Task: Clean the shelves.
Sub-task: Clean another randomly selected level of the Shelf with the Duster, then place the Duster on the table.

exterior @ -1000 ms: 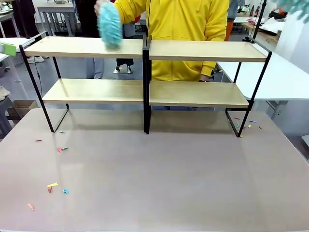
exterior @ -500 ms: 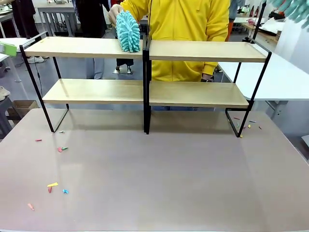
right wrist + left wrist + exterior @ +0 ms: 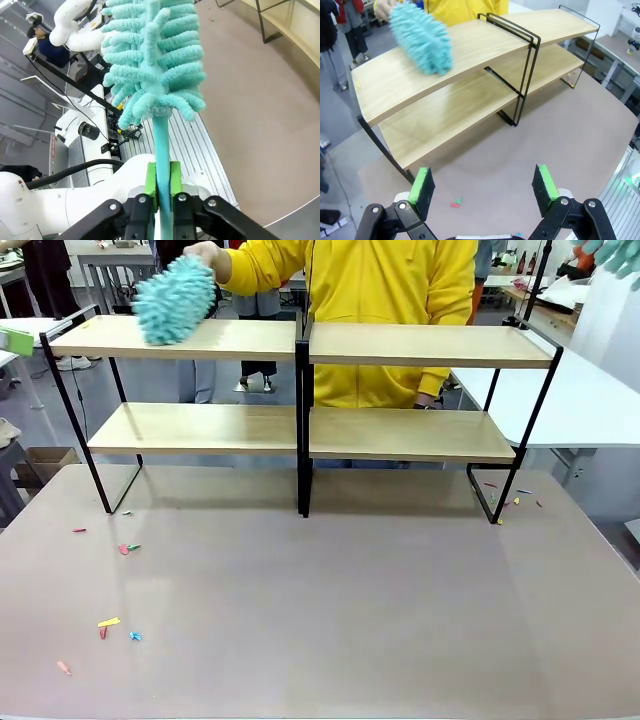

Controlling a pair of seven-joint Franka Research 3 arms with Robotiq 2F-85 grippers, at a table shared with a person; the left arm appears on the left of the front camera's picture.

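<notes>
Teal duster [image 3: 176, 298] in the person's hand [image 3: 203, 255] is now over the middle of the top left board, blurred with motion; half a second ago it stood upright at the centre post [image 3: 302, 410], and a second ago it sat a little left of that. So the sweep has reversed and is running outward along the same board. Judgement: the top left board is getting repeated passes; the other three boards look untouched by the duster at this moment.

Shelves [image 3: 300, 420] stand at the far side of the surface [image 3: 340, 610], between the robot and the person in the yellow top [image 3: 370, 300]. All four boards are bare, nothing stored on either tier. From the left wrist the shelves [image 3: 470, 75] lie ahead, with the person's duster [image 3: 422, 37] touching or just above the upper board.

Left gripper [image 3: 485, 184]: fingers spread wide, holding nothing, hovering over the near surface [image 3: 570, 130].

Right gripper [image 3: 163, 182]: fingers pinching the stem of a second teal duster [image 3: 152, 55], head pointing up and away, well apart from the shelves. Its tip [image 3: 615, 252] shows at the top right corner of the front view.

Small coloured scraps [image 3: 110, 625] lie on the surface at the near left, a few more [image 3: 510, 498] by the right foot of the shelves.
</notes>
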